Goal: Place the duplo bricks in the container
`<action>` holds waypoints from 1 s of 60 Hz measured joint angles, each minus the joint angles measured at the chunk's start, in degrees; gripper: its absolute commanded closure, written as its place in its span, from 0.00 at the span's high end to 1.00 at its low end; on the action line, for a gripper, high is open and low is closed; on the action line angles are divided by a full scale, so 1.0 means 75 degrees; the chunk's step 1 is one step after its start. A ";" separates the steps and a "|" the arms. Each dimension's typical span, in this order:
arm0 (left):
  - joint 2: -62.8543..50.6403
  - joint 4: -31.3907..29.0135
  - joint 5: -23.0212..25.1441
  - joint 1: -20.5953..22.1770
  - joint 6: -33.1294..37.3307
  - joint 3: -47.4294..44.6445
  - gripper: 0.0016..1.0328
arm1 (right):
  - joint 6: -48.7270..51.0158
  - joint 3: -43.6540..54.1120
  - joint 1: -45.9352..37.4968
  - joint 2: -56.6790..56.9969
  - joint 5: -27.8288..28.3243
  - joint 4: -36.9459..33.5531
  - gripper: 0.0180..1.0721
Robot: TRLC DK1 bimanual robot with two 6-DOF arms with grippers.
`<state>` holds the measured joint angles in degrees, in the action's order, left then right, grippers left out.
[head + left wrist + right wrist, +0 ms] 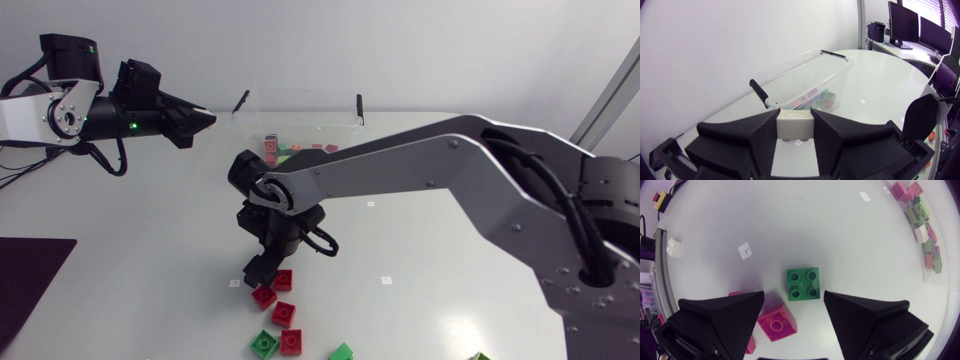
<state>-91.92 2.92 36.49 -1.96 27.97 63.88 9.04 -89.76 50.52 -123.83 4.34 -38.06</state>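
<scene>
Upper left, the left gripper (203,120) pinches a white plastic duplo brick (795,126) near the clear plastic container (300,112), a carry over its rim likely next, while at lower centre the right gripper (258,270), fingers spread, hangs over a green square brick (802,284).

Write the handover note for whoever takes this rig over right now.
Left gripper: shut on a white brick, just short of the container.
Right gripper: open, low over a green brick on the table, not touching it.
Done: some bricks lie in the container.
Left: drop the white brick in, then collect the green brick and the red bricks near it.
</scene>
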 measured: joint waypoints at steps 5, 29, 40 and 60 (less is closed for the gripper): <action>-0.0006 0.0119 0.0020 -0.0003 -0.0131 0.0006 0.03 | 0.0006 -0.0114 0.0000 -0.0079 -0.0012 0.0032 0.70; -0.0163 0.0326 0.0026 -0.0003 -0.0338 0.0175 0.03 | 0.0058 -0.0262 -0.0044 -0.0262 -0.0006 -0.0038 0.40; -0.0460 0.0597 0.0020 0.0082 -0.0685 0.0449 0.03 | 0.0055 0.0306 -0.0379 0.0554 -0.0006 -0.0041 0.40; -0.0959 0.0624 0.0020 0.0388 -0.1072 0.1250 0.03 | -0.0003 0.0883 -0.1317 0.2474 0.0067 0.0140 0.38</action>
<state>-99.11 7.60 36.64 0.95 19.92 73.25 9.02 -83.13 40.64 -105.27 4.84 -37.01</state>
